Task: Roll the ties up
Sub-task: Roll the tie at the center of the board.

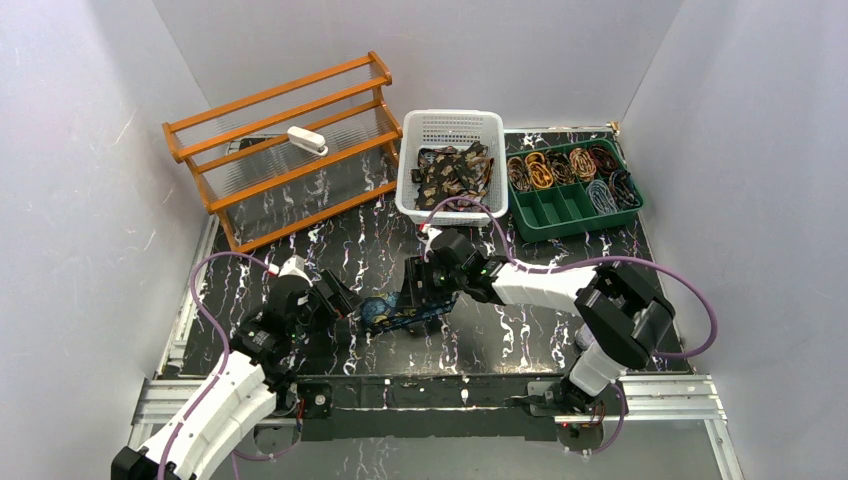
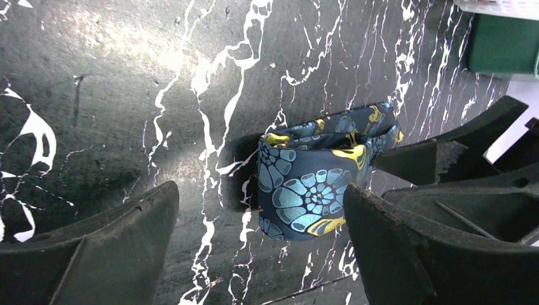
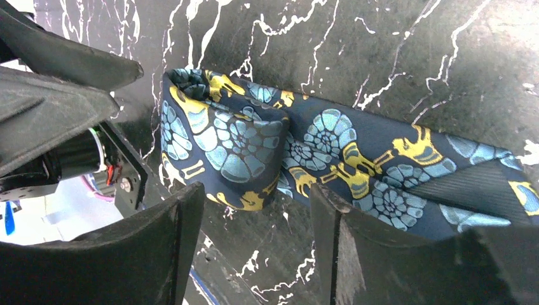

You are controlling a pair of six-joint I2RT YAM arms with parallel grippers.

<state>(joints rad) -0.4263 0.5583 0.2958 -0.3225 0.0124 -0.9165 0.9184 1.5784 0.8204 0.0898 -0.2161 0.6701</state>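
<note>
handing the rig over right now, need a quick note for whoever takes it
Left gripper: open, holding nothing, right beside the rolled end.
Right gripper: open, jaws apart at the blue tie, not gripping it.
Blue tie: on the table between the two grippers, one end rolled up, the rest lying flat.
Done: several rolled ties sit in the green tray.
Left: finish this roll, probably move it to the tray, then do the loose ties in the white basket.
</note>
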